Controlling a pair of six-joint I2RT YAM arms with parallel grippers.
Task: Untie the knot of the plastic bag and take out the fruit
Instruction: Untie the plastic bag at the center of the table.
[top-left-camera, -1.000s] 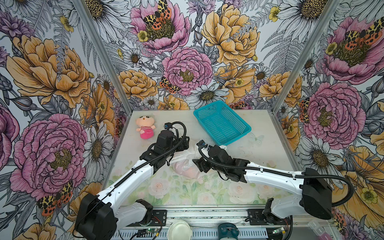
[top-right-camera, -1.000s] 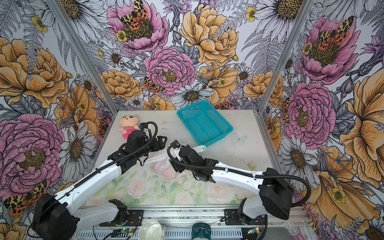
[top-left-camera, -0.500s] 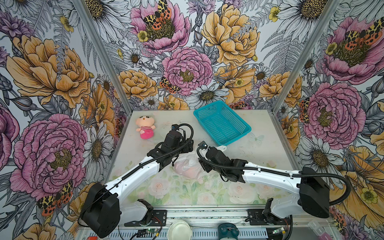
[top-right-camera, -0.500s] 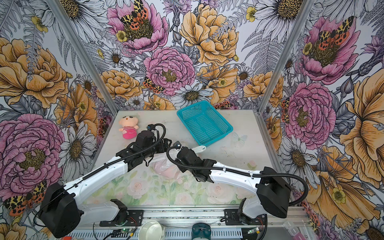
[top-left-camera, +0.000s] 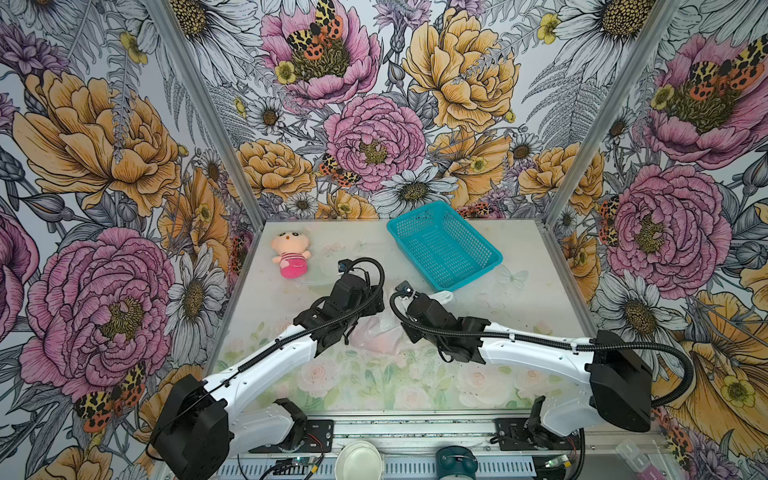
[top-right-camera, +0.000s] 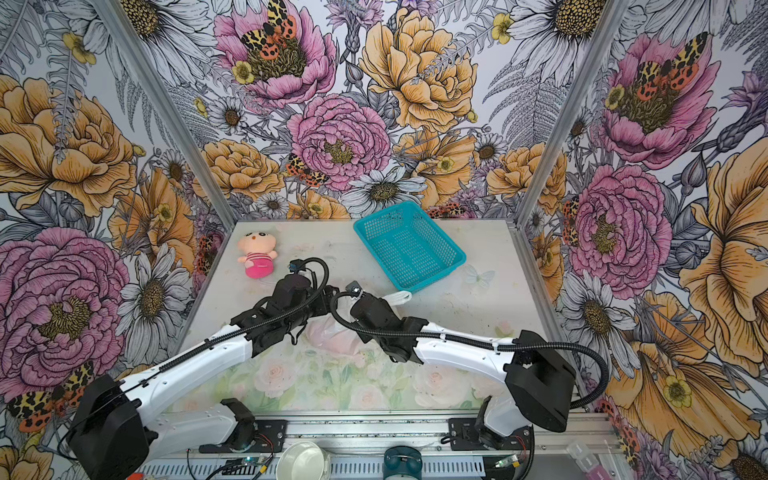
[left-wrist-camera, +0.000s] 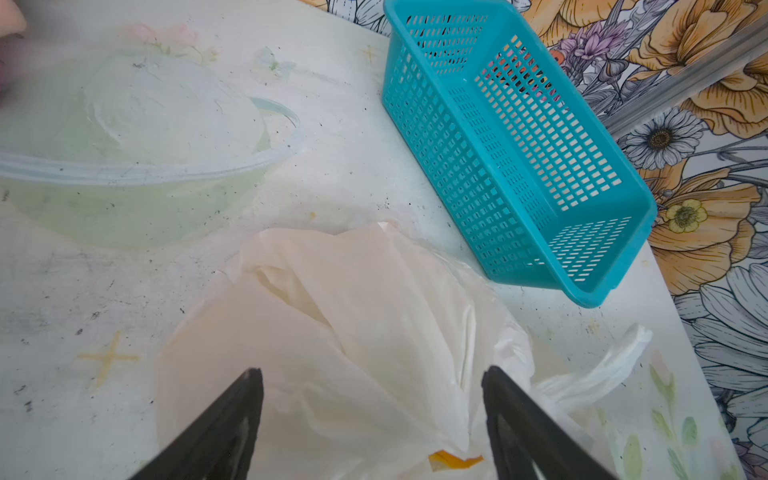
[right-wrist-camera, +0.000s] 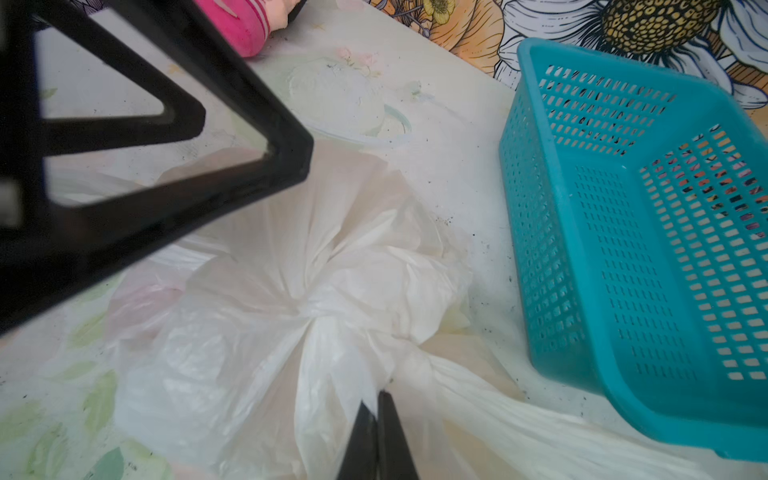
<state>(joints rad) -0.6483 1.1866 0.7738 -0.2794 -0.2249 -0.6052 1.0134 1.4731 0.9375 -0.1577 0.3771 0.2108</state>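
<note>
Bag (right-wrist-camera: 257, 365) lies in the middle of the table (left-wrist-camera: 365, 174) between our two arms. The basket (right-wrist-camera: 582, 291) is just beside it, and the doll (top-left-camera: 289, 259) is far off in a back corner. Its knot (right-wrist-camera: 320, 311) faces up and is not yet undone, so the fruit (top-left-camera: 382, 343) is shut inside. We only see a pink blur through the thin plastic and a bright orange patch. Our right gripper (right-wrist-camera: 379, 405) is squeezed tight, with its tips right beside the knot where one strap (right-wrist-camera: 540, 419) runs out. We think it pinches a thin fold there so it can pull, but we cannot be sure it has hold. Our left gripper (left-wrist-camera: 372, 370) is wide open above the bag and holds nothing. We think it is there to press the bag down or take the other strap. The plastic is slippery, so a pull may slide off.
</note>
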